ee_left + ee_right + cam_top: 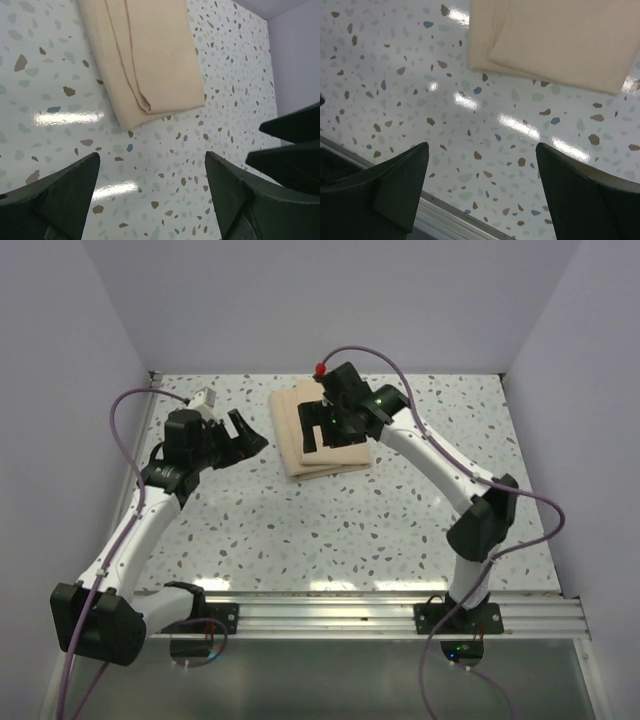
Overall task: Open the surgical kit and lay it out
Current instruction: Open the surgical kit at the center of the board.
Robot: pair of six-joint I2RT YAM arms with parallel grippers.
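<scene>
**Surgical kit [296, 445] [150, 55] [560, 35] folded shut at the bench's [330, 530] far side**

Both sets of jaws gape wide and empty. The right jaws hang above the kit, and the left jaws sit near its left edge. Unwrapping looks not yet begun. The next move calls for pinching a loose top flap and peeling it outward.

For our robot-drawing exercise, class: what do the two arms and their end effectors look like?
The left arm and right arm have white links with black joints and bases. A purple cable loops along each. The left end effector and right end effector each have two dark wedge-shaped fingers.
</scene>
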